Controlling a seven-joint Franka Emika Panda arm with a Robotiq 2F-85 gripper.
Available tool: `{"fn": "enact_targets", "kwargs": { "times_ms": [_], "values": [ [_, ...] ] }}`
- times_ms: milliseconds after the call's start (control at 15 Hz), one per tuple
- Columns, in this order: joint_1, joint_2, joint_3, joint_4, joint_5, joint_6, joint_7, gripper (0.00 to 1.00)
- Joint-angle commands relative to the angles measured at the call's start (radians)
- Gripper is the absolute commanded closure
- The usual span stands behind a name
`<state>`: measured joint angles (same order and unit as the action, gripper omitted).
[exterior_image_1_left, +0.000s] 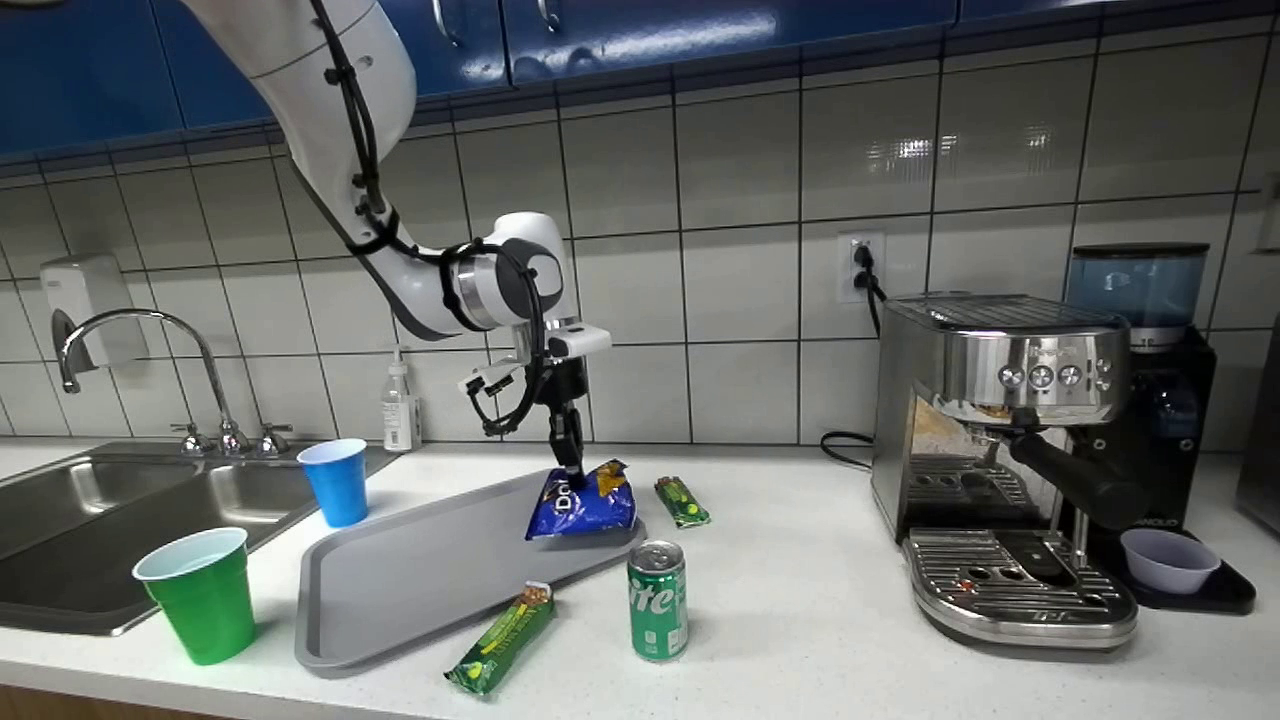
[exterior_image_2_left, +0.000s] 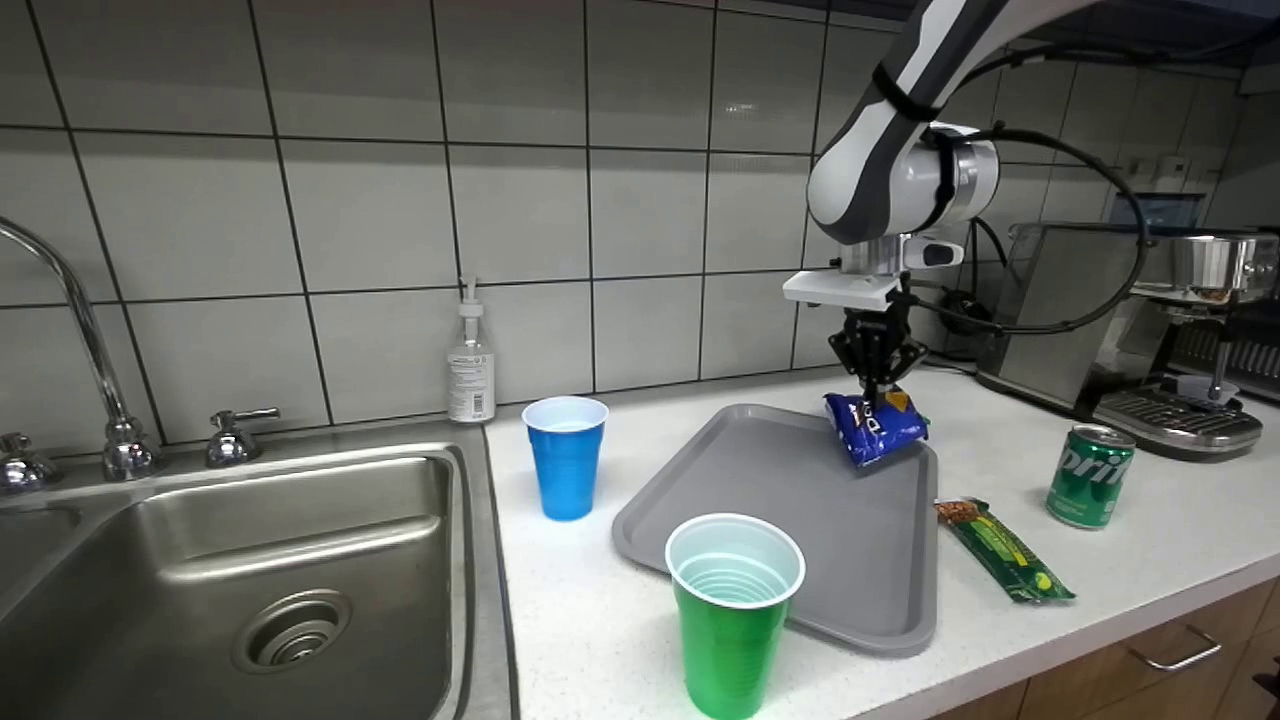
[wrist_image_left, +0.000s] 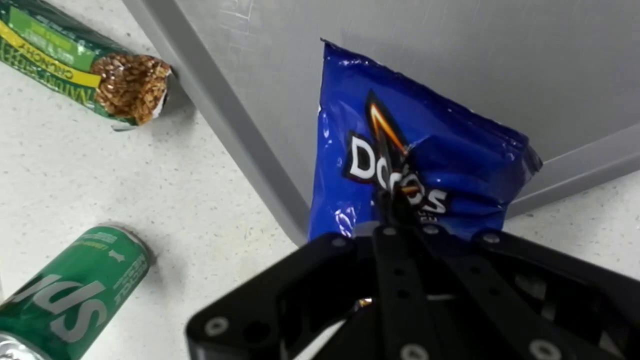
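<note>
Along the near edge of the white speckled surface I see a tapered green plastic cup, upright and near the steel sink. Farther along that edge come a flat green-wrapped granola bar, its end just beside a rounded grey plastic tray, and an upright green aluminium soda can.

Over the tray's corner by the can is what I am working with: a shiny blue foil chip bag, tilted, covering that corner in the wrist view. My gripper points down at it, and the jaws look clamped on the bag's middle, the foil creased around them. From where I operate, I cannot tell whether its underside touches the tray. By my judgement the grasp is made and the bag is over the tray; letting go is left undone, and the bar and can are off the tray.

Beyond, a tapered blue plastic cup stands beside the sink, and a second green-wrapped bar lies past the tray's corner, toward the surface's far edge. At the far edge are a clear plastic pump bottle by the sink and, toward the other end, a boxy chrome espresso machine.
</note>
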<state>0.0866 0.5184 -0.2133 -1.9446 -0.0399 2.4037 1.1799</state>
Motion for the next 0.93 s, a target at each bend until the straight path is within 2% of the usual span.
{"fn": "enact_targets", "kwargs": {
  "times_ms": [0,867],
  "values": [
    [-0.025,-0.021,-0.006,0.013,-0.003,-0.046,0.007,1.0],
    [-0.1,0.003,-0.048,0.05,-0.004,-0.121,0.0,1.0]
  ]
}}
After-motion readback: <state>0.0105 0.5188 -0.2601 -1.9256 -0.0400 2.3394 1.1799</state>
